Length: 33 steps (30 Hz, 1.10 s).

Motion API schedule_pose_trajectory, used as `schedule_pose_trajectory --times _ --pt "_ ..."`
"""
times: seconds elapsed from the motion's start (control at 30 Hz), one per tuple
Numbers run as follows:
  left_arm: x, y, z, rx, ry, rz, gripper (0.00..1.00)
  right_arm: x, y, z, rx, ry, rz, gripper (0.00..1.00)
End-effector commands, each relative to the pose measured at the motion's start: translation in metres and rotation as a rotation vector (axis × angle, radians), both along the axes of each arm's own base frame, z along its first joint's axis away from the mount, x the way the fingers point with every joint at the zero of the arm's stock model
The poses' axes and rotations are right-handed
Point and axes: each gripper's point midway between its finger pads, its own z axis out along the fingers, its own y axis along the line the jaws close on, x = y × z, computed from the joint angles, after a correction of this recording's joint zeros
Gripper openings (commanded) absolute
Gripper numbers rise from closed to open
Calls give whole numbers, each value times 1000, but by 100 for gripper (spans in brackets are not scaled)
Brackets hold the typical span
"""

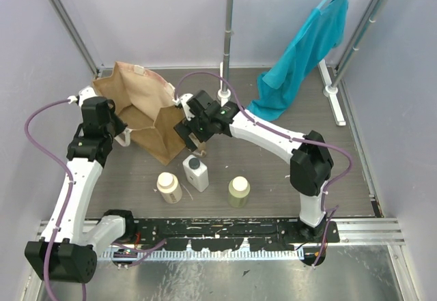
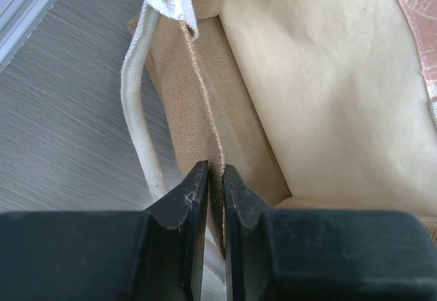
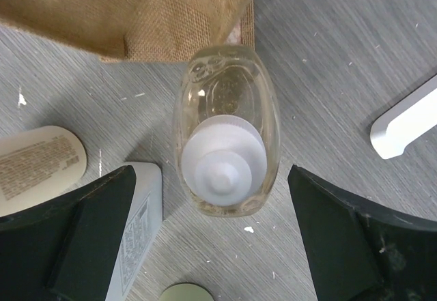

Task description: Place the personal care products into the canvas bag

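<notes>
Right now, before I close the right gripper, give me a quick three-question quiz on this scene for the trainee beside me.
1. True or false: the left gripper is shut on the rim of the canvas bag.
2. Around the amber clear bottle, the right gripper is: A) clamped shut on its cap; B) open, a finger on each side; C) holding it inside the bag.
3. Fill in: ___ bottles stand outside the bag.

Key
1. True.
2. B.
3. Four: the amber clear bottle, the cream bottle, the white bottle and the olive-green bottle.
</notes>
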Motion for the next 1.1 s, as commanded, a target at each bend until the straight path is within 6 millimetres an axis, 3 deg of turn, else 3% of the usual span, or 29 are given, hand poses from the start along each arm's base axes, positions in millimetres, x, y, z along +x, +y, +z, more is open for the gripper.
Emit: schedule_pose_trajectory --times 0.0,0.3,0.67,0.77,0.97,1.07 --pt "-6 1 -11 12 23 4 21 7 10 4 58 -56 12 100" --pt "-3 0 -14 10 20 -1 21 14 12 -5 126 -128 -22 100" --pt "-1 0 -15 17 17 -7 21 26 18 19 209 -217 -58 98" --pt "0 -1 -15 15 16 -12 21 25 22 25 240 -226 -44 86" --pt "1 -1 -16 21 16 -18 21 22 26 16 215 -185 -18 25" --pt "0 0 -16 24 17 -20 21 23 22 14 184 -181 -25 10"
